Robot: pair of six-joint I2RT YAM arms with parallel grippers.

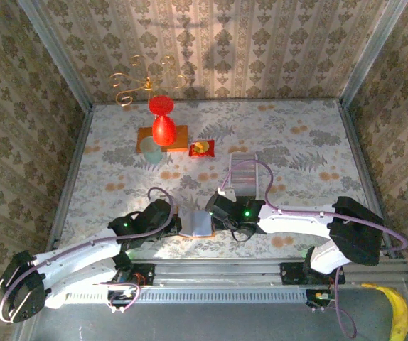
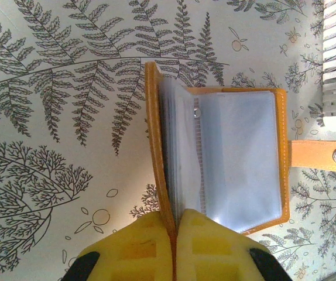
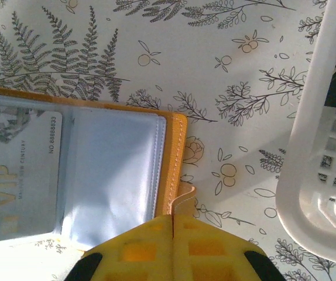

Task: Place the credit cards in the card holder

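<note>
The orange card holder [image 1: 195, 224] lies open on the table between my two grippers, its clear sleeves facing up. My left gripper [image 2: 175, 225] is shut on the holder's left cover [image 2: 156, 146], which stands up on edge with several sleeves against it. My right gripper [image 3: 172, 219] is shut on the holder's orange closing strap [image 3: 185, 196] at the right edge. A pale credit card [image 3: 19, 175] printed "VIP" sits inside a sleeve on the left page. The right-hand sleeve [image 2: 238, 158] looks empty.
A white slatted basket [image 1: 247, 174] stands just beyond the holder, close to my right gripper [image 1: 215, 213]. Farther back are a red vase [image 1: 163, 121] on an orange tray [image 1: 179, 135] and a small red item [image 1: 202, 148]. A banana [image 1: 399, 312] lies off the table's near right corner.
</note>
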